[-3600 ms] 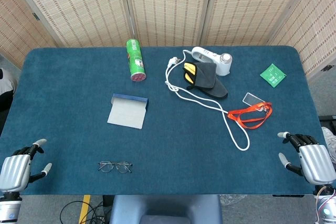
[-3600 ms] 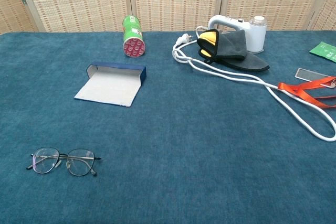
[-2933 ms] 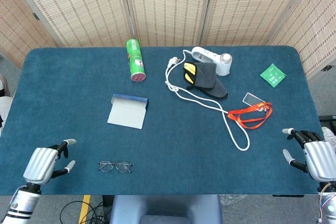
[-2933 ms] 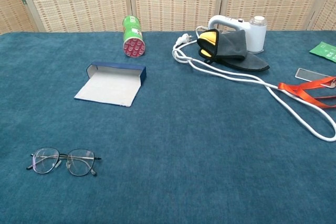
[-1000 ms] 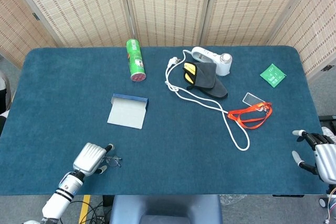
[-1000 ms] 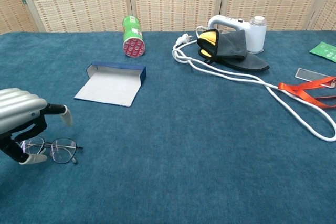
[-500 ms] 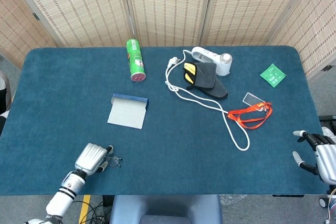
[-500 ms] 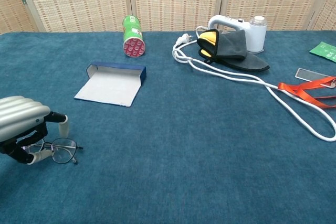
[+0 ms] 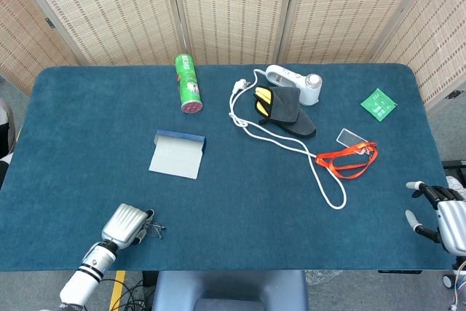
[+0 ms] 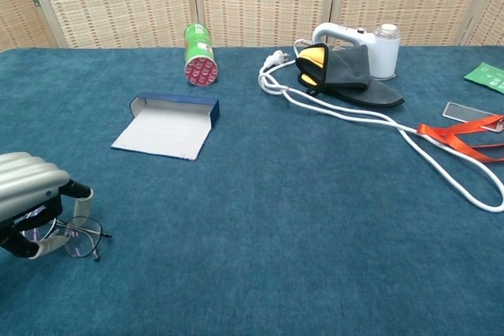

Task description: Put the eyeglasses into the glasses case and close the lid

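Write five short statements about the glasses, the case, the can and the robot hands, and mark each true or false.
1. The case lies open. True.
2. The glasses are inside the case. False: they lie on the table near its front left edge.
3. The left robot hand is at the glasses. True.
4. The green can stands upright. False: it lies on its side.
5. The right robot hand holds the orange lanyard. False: it is apart from it, at the table's right edge.

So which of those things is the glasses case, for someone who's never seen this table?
On the blue table, look left of centre, in front of the green can. The case lies open there: a flat grey flap with a dark-blue box edge, nothing touching it.
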Controlling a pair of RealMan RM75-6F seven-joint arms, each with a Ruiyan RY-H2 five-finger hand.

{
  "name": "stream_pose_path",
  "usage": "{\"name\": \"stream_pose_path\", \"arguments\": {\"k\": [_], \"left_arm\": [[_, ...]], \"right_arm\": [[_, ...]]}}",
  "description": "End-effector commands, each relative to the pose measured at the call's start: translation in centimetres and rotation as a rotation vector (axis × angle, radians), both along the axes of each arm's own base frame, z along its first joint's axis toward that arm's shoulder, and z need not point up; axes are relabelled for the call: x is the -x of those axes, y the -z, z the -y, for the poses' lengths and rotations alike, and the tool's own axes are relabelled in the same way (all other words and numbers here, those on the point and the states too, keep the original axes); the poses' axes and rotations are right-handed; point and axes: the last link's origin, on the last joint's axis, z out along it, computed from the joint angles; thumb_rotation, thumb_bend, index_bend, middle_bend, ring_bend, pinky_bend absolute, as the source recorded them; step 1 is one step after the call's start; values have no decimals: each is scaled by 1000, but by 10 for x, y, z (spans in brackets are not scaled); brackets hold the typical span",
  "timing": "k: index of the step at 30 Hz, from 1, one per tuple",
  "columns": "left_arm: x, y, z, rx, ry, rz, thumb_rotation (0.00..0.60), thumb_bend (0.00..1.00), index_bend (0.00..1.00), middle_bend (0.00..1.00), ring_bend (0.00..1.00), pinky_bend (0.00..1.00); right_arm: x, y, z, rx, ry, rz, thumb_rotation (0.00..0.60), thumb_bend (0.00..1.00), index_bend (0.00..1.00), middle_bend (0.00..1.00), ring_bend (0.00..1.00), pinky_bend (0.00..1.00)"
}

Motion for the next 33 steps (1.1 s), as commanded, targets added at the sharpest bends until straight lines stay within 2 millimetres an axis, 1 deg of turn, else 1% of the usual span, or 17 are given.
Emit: {"name": "stream_pose_path", "arguments": {"k": [1,6,12,15,19,23,26,30,33], "left_arm": [[1,-2,0,1,-4,-10,600,433,496,906,892,971],[4,-6,-3,-17,-8,-12,600,433,543,907,892,971],[11,-8,-9,-44,-14,-24,600,434,666,907,894,971],[12,-10,-12,-59,-21,-16,600,434,684,909,894,972],[7,-16,-19,-91,-10,6,600,434,686,909,894,973],[-4,-21,-29,-113,23,27,600,434,684,909,894,973],[-17,-24,-40,-125,59,44,600,434,685,909,894,973],[-41,-24,-56,-141,126,74,600,434,684,909,894,973],[-62,-19,-70,-143,190,96,600,434,683,909,894,973]], "right_arm": [[-1,0,1,-2,-2,-1,600,324,292,439,373,333],[-2,3,2,-8,-4,-1,600,325,292,439,373,333],[-6,3,3,-6,-15,-4,600,325,292,439,374,333],[-6,2,3,-6,-13,-4,600,325,292,439,376,333],[-6,2,2,-6,-15,-3,600,324,292,439,376,333],[-7,1,2,-2,-20,-3,600,324,292,439,377,333],[-7,0,1,1,-22,-4,600,324,292,439,377,333],[-8,-1,0,6,-23,-5,600,325,292,439,377,333],[-8,-2,-2,9,-21,-7,600,324,292,439,376,333]]}}
